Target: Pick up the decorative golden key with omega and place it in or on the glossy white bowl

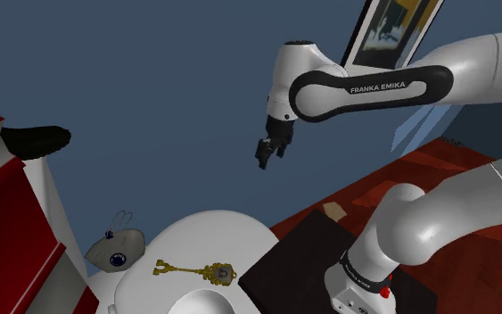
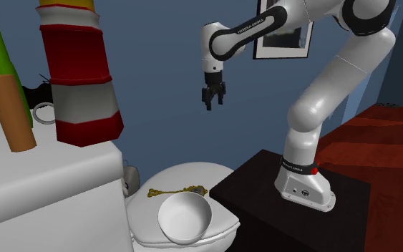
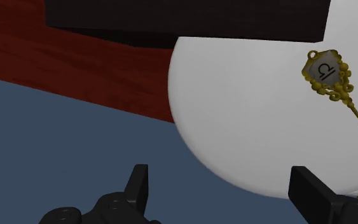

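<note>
The golden key [image 1: 195,269] lies flat on the white toilet lid [image 1: 213,236], its ornate head with the omega plate toward the dark stand. It also shows as the key [image 2: 178,191] just behind the glossy white bowl [image 2: 184,217], which sits on the lid's front in the second exterior view. My gripper [image 1: 269,150] hangs high in the air above and beyond the lid, open, with nothing between its fingers. In the wrist view the key [image 3: 339,92] lies far below, off to one side of the open gripper [image 3: 225,188].
The dark stand [image 2: 285,204] sits beside the toilet on a red-brown floor [image 2: 379,143]. A white tank top [image 2: 42,161] carries a red-and-white canister [image 2: 78,71], a green bottle and a brown tube. A grey pouch [image 1: 115,250] lies by the lid.
</note>
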Available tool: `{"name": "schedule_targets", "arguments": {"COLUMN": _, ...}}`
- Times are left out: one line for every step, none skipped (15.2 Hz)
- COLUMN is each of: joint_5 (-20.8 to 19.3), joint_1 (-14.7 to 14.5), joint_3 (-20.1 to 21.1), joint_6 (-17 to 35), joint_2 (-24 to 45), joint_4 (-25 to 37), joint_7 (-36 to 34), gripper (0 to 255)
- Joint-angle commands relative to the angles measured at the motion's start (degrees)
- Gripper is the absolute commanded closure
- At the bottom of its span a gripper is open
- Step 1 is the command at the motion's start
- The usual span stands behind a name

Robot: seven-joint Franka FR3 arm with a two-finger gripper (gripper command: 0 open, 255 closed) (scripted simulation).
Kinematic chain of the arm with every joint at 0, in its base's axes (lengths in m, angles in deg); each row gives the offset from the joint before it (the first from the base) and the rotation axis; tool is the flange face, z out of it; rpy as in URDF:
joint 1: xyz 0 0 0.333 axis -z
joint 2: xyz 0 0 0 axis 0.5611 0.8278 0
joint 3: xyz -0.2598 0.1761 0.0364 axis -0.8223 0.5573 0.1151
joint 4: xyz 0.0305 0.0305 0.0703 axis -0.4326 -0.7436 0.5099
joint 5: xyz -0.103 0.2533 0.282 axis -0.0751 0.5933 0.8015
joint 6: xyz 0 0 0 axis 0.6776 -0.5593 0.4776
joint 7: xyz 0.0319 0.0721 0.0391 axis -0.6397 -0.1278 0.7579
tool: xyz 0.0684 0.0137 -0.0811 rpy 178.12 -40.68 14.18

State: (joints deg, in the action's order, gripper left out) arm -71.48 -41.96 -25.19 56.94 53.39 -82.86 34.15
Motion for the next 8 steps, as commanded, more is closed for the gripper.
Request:
{"name": "schedule_targets", "arguments": {"joint_5": 0.06, "joint_1": -0.97, "joint_3": 1.13, "joint_6": 2.44, "joint_2": 2.64, "joint_4": -0.35, "joint_7": 0.02, "gripper": 0}}
{"name": "schedule_targets", "arguments": {"joint_5": 0.12, "joint_1": -1.51, "joint_3": 1.85, "joint_6": 3.68, "joint_2": 4.25, "joint_4": -0.30, "joint_7": -0.21, "gripper": 0}}
{"name": "schedule_targets", "arguments": {"joint_5": 0.14, "joint_1": -2.02, "joint_3": 2.58, "joint_6": 4.90, "joint_2": 5.89, "joint_4": -0.21, "joint_7": -0.45, "gripper": 0}}
{"name": "schedule_targets", "arguments": {"joint_5": 0.11, "joint_1": -2.53, "joint_3": 3.31, "joint_6": 6.10, "joint_2": 7.57, "joint_4": -0.06, "joint_7": -0.70, "gripper": 0}}
{"name": "schedule_targets", "arguments": {"joint_5": 0.04, "joint_1": -3.02, "joint_3": 4.03, "joint_6": 7.29, "joint_2": 9.27, "joint_4": 0.13, "joint_7": -0.98, "gripper": 0}}
{"name": "schedule_targets", "arguments": {"joint_5": -0.08, "joint_1": -3.49, "joint_3": 4.76, "joint_6": 8.44, "joint_2": 11.01, "joint_4": 0.37, "joint_7": -1.27, "gripper": 0}}
{"name": "schedule_targets", "arguments": {"joint_5": -0.25, "joint_1": -3.94, "joint_3": 5.49, "joint_6": 9.58, "joint_2": 12.77, "joint_4": 0.66, "joint_7": -1.59, "gripper": 0}}
{"name": "schedule_targets", "arguments": {"joint_5": -0.48, "joint_1": -4.38, "joint_3": 6.22, "joint_6": 10.68, "joint_2": 14.56, "joint_4": 0.99, "joint_7": -1.94, "gripper": 0}}
